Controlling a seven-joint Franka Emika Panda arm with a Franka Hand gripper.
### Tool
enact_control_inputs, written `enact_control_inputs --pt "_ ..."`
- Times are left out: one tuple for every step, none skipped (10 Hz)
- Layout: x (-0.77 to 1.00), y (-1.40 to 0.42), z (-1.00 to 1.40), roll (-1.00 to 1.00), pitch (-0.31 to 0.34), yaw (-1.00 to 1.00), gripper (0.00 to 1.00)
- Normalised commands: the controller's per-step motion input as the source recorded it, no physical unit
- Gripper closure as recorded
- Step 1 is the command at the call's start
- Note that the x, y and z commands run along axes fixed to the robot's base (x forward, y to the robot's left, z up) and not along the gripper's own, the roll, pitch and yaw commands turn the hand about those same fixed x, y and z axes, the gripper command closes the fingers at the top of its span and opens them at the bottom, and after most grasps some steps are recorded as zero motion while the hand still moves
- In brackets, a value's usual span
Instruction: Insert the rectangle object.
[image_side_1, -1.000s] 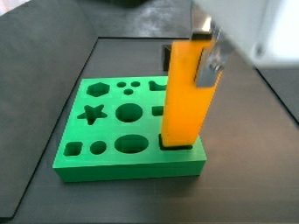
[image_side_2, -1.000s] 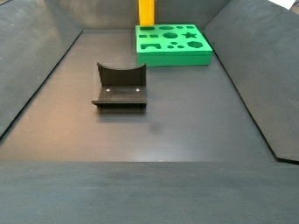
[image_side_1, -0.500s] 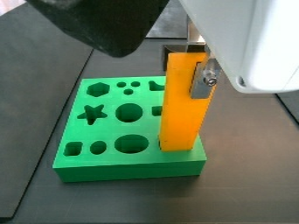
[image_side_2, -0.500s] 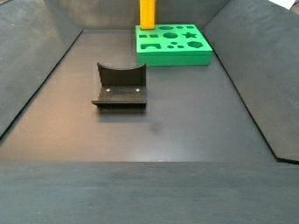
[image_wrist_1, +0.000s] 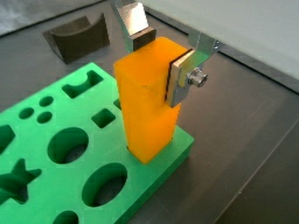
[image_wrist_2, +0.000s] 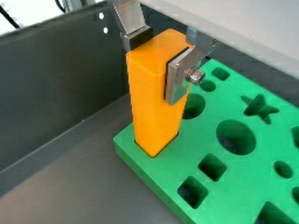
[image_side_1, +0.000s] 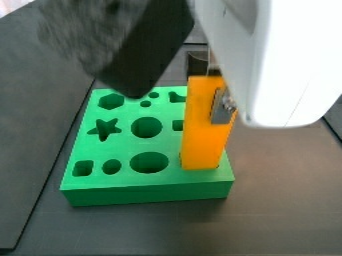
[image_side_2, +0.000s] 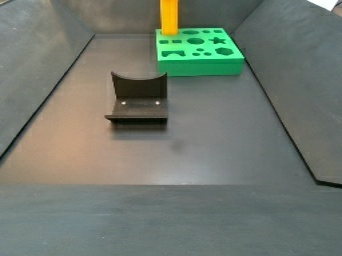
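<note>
One end effector (image_wrist_1: 163, 54) clamps the rectangle object (image_wrist_1: 149, 105) upright, its base entering a corner slot of the green board (image_wrist_1: 70, 166). Next move: press straight down, then release.

block: the orange block (image_side_1: 203, 125) now sits lower in the green board (image_side_1: 120, 185)'s corner slot.
end effector: the end effector (image_wrist_1: 160, 56) has descended with it.

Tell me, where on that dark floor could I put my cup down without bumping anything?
The widest bare patch is the floor in front of the fixture. A narrower strip runs between the fixture and the green board. It is crowded at the board's corner, where the gripper clamps the orange block standing in its slot.
</note>
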Motion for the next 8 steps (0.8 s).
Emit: enact_control_inputs --pt "0.0 0.0 -0.39 -0.11 -0.204 0.0 1.0" --pt "0.0 0.0 -0.4 -0.09 -0.229 0.0 1.0" --pt "0.0 0.0 -0.39 -0.03 -0.204 0.0 1.0" --pt "0.0 0.0 -0.39 0.0 -0.226 0.0 1.0" --pt "0.0 0.0 -0.43 0.0 -0.199 0.0 1.0" --pt "0.0 0.0 -0.41 0.0 -0.141 -0.01 1.0" --pt "-0.06 0.0 -0.25 0.0 -0.103 -0.21 1.0" --pt "0.0 0.03 -0.09 0.0 -0.1 -0.07 1.0"
